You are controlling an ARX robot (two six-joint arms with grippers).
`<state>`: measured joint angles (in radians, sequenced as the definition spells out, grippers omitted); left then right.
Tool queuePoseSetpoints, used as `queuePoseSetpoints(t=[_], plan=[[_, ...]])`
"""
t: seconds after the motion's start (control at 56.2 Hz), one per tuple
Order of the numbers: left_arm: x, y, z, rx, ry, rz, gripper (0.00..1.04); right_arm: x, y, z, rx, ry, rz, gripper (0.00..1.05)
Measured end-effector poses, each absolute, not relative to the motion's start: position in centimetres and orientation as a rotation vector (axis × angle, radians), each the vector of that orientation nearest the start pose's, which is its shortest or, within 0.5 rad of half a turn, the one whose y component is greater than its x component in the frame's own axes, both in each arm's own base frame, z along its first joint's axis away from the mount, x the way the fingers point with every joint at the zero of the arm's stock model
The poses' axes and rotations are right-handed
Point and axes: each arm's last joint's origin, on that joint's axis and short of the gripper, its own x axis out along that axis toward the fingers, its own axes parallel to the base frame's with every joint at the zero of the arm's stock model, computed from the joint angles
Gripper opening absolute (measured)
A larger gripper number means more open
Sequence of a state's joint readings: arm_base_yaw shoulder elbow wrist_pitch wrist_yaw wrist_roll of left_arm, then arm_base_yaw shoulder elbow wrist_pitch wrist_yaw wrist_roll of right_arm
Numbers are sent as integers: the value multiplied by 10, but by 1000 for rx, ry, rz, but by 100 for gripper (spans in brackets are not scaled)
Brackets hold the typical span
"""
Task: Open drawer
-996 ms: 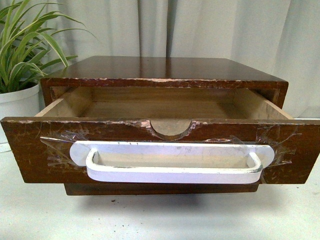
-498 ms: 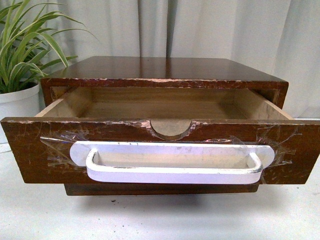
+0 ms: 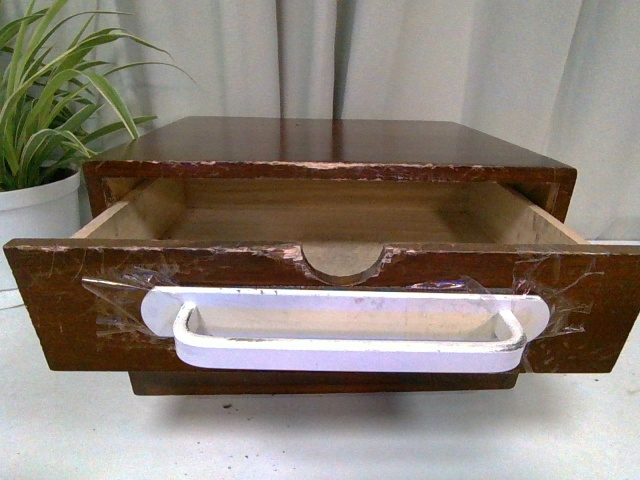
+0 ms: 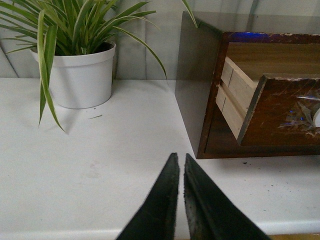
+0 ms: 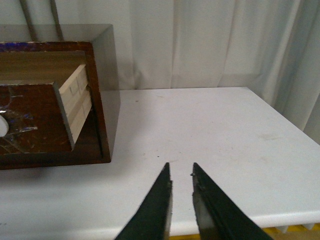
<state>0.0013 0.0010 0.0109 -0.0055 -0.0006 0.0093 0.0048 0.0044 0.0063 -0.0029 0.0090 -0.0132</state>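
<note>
Hanging low over the near edge of the white table (image 4: 100,175), well short of the cabinet: the left gripper (image 4: 180,157), its two black fingers (image 4: 162,200) lying almost together with only a thin slit between them, clamped on nothing; pointing at bare tabletop just off the cabinet's left near corner, touching neither cabinet nor drawer

Hovering likewise over the near table edge on the other side: the right gripper (image 5: 181,167), fingers (image 5: 210,210) standing a narrow gap apart, holding nothing, aimed at bare table to the right of the cabinet

Lying ahead of both grippers and between them, apart from each: the drawer (image 3: 60,300), dark brown and scuffed, standing pulled well out of the cabinet (image 3: 330,140), pale wooden sides showing in both wrist views and the bare wooden floor showing in the front view

Facing the front camera: the drawer front, carrying the wide white handle (image 3: 345,328) taped on with crinkled clear tape (image 3: 125,295), a half-round notch (image 3: 342,258) cut in the rim just above it

Standing further back to the left of the cabinet, apart from it: a spiky green plant (image 4: 80,22) in a white pot (image 4: 80,77)

Hanging behind everything: a pale curtain (image 3: 400,60)
</note>
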Motion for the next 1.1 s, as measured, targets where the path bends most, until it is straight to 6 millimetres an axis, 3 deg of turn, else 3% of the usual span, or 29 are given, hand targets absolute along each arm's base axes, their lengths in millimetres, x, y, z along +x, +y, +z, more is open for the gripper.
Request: queuePoseSetpoints(t=[0.071, 0.498, 0.552, 0.819, 0.996, 1.068, 1.103], plan=[[97, 0, 167, 4, -4, 1, 4, 98, 0, 165, -14, 1, 2, 1], [97, 0, 167, 2, -4, 1, 4, 98, 0, 165, -12, 1, 2, 1], [97, 0, 167, 1, -4, 1, 12, 98, 0, 165, -13, 1, 2, 2], [97, 0, 167, -1, -4, 1, 62, 98, 0, 165, -12, 1, 2, 53], [97, 0, 167, -1, -4, 1, 93, 98, 0, 165, -12, 1, 2, 81], [97, 0, 167, -1, -4, 1, 100, 98, 0, 165, -12, 1, 2, 92], [97, 0, 167, -1, -4, 1, 98, 98, 0, 165, -10, 1, 2, 98]])
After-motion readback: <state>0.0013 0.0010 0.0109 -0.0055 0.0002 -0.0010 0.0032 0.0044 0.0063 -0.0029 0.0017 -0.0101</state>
